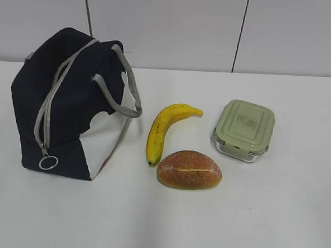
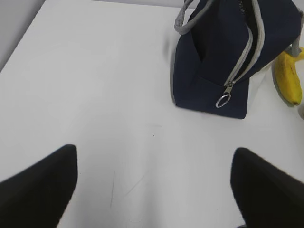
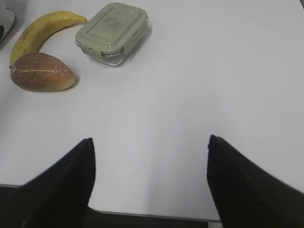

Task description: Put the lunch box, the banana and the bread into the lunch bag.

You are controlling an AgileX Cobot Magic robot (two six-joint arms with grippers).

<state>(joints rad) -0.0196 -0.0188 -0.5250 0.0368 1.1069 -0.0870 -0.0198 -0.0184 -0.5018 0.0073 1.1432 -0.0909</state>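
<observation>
The navy lunch bag (image 1: 71, 104) stands at the left of the white table, its grey zipper open and the ring pull (image 1: 48, 162) hanging at the front. To its right lie the yellow banana (image 1: 164, 129), the golden bread (image 1: 189, 169) and the lunch box (image 1: 244, 129) with its sage-green lid. In the left wrist view my left gripper (image 2: 154, 154) is open over bare table, with the lunch bag (image 2: 223, 52) up ahead to the right. My right gripper (image 3: 149, 142) is open near the table's front edge, the bread (image 3: 42, 71), banana (image 3: 40, 28) and lunch box (image 3: 113, 31) far ahead to its left.
A grey panelled wall (image 1: 171, 23) backs the table. The table's front edge (image 3: 152, 214) shows just under my right gripper. Neither arm appears in the exterior view.
</observation>
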